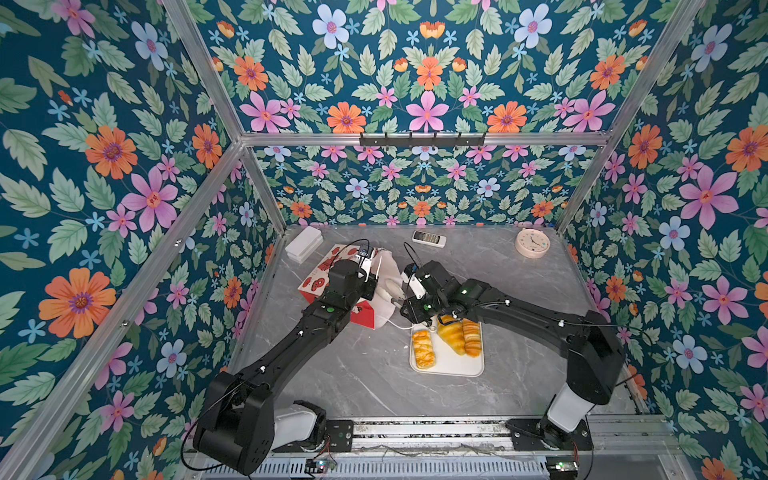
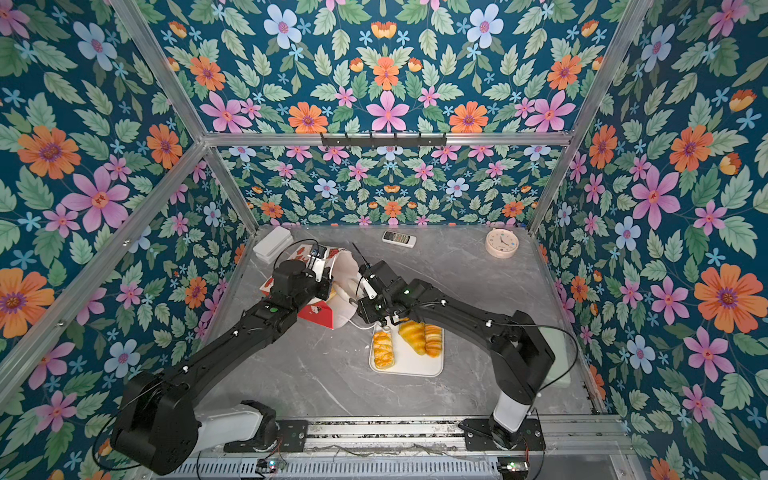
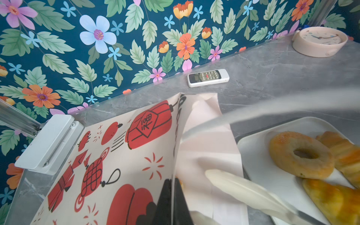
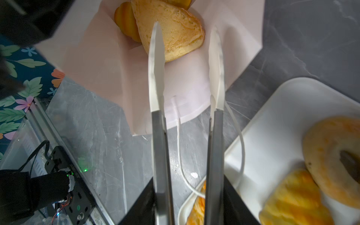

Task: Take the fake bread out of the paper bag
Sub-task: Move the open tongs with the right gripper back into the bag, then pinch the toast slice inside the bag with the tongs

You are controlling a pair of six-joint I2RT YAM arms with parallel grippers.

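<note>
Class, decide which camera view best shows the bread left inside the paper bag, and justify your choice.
The right wrist view: a pale bun and a ridged piece lie plainly in the paper bag's open mouth. Both top views show the bag with the arms covering its mouth. The left wrist view shows mainly its printed outside.

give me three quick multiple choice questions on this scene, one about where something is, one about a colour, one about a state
1. Where is the ring bagel?
A) on the bare table
B) on the white tray
C) beside the clock

2. What colour are the prints on the paper bag?
A) blue
B) red
C) green

3. How is the right gripper?
A) shut on a croissant
B) shut and empty
C) open

Answers:
1 B, both wrist views show it lying on the tray.
2 B, red lanterns cover the bag's side.
3 C, its jaws stand apart, aimed into the bag's mouth.
</note>
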